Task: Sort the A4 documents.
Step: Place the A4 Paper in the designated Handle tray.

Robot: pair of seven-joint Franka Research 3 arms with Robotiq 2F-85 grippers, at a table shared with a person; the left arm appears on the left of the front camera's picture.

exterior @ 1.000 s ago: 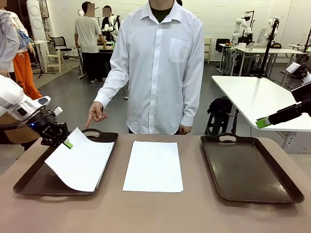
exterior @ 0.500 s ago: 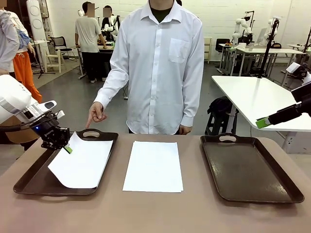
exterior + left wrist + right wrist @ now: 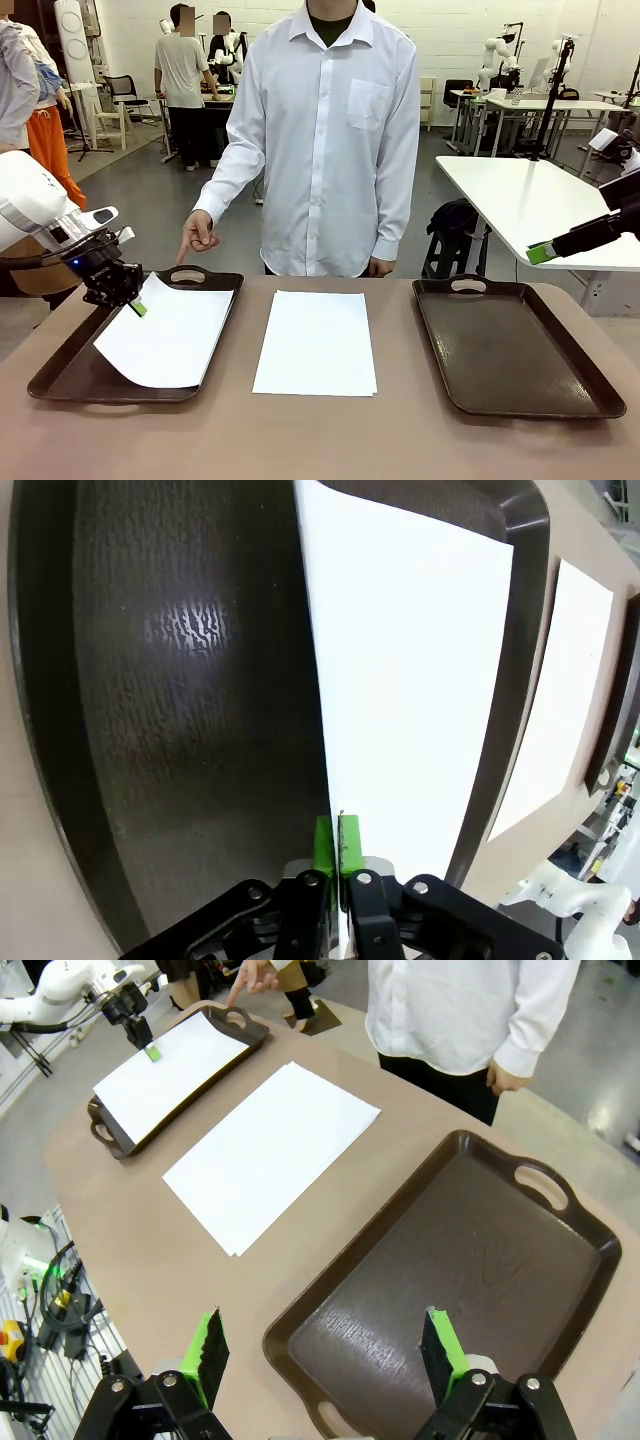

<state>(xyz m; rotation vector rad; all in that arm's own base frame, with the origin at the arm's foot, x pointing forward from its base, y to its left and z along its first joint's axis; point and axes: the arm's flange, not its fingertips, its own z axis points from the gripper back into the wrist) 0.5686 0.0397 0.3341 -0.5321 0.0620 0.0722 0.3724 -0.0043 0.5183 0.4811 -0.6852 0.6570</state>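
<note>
My left gripper (image 3: 133, 303) has its green pads pinched on the left edge of one A4 sheet (image 3: 165, 338). That sheet lies along the left tray (image 3: 60, 378) w/ most of it flat on the tray floor and only its left side a bit raised, so I'd judge this doc is as good as placed & just needs letting go. The other A4 paper (image 3: 316, 343) lies flat on the table (image 3: 320, 440) btw the two trays; can't tell if it's one sheet or a few stacked. Nothing lies in the right tray (image 3: 520, 345), and my right gripper (image 3: 322, 1348) hangs high above it w/ fingers spread wide, nothing in them. The person's hand (image 3: 198, 236) points down twd the left tray's far handle. So approx: one doc sorted bar the release, the middle paper left to do; where it belongs I can't say from here, poss. the right tray
</note>
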